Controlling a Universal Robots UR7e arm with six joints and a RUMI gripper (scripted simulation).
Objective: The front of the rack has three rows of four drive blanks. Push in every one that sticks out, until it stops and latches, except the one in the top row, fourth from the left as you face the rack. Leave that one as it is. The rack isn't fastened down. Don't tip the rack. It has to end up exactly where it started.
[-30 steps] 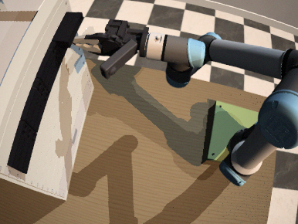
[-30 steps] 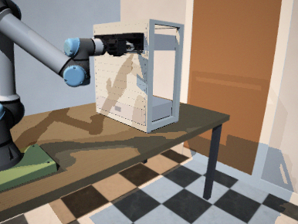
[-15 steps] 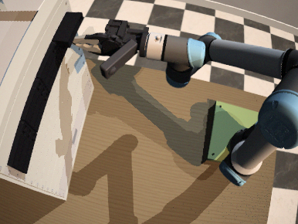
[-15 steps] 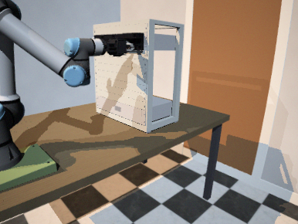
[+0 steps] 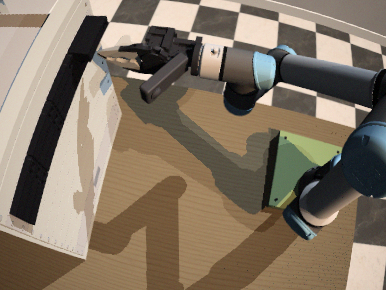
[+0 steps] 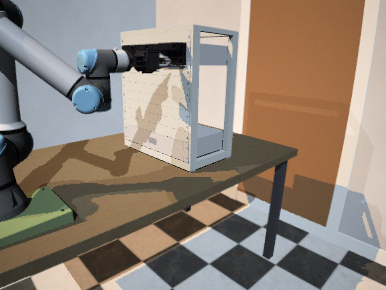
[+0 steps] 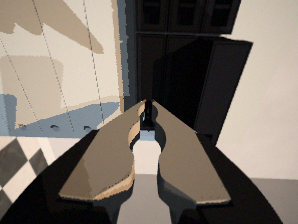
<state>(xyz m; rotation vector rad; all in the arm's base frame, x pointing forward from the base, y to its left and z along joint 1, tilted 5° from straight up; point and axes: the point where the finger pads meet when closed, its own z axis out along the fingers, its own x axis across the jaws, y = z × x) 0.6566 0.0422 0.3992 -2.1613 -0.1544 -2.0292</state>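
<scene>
The beige rack [image 5: 55, 125] stands at the left of the table; it also shows in the exterior view [image 6: 175, 95]. Its dark drive blanks [image 5: 45, 130] form a strip along its front. One blank [image 5: 89, 35] at the far end of the strip sticks out further than the others. In the wrist view it is the dark block [image 7: 200, 85] to the right of the fingers. My gripper [image 5: 102, 52] is shut and empty, level with the top row [image 6: 167, 56]. Its tips are right at that blank's edge. I cannot tell whether they touch.
The arm's green base plate [image 5: 295, 170] sits at the right of the wooden table. The rack's back is an open frame [image 6: 215, 100] near the table's far edge. Checkered floor surrounds the table.
</scene>
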